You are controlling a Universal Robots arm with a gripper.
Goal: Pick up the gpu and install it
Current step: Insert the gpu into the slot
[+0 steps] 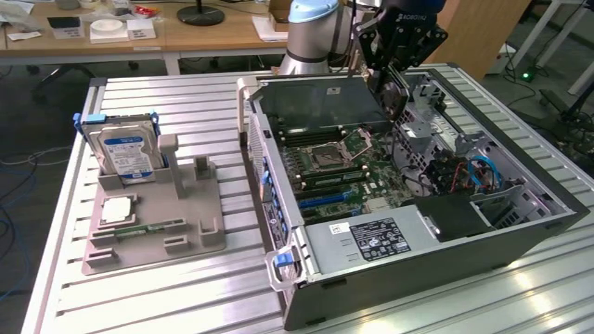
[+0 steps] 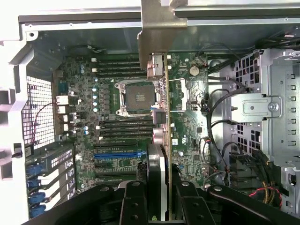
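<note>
Exterior view: the gripper [image 1: 394, 64] hangs over the far end of the open computer case [image 1: 418, 278], its 2 fingers clamped on the gpu [image 1: 391, 94]. The card hangs upright above the case, near the far wall. Inside the case lie the motherboard [image 1: 366, 174], the bare CPU socket [image 1: 339, 148], a tangle of blue cables [image 1: 485, 172] and, at the near end, the power supply [image 1: 371, 240]. To the exterior view's left of the case, well apart from it, a grey holder [image 1: 177, 216] carries an upright hard drive [image 1: 127, 154], a CPU chip [image 1: 119, 209] and a memory stick [image 1: 149, 228].

Wrist view: the gpu [image 2: 162, 154] shows edge-on between the black fingers [image 2: 133, 201], over the motherboard [image 2: 187, 117]. It runs just beside the CPU socket [image 2: 136, 96]. Its silver bracket [image 2: 157, 28] is the end farthest from the gripper [image 2: 160, 190]. Black cables [image 2: 218, 136] and a metal drive cage [image 2: 274, 108] stand on the card's other side from the socket.
</note>
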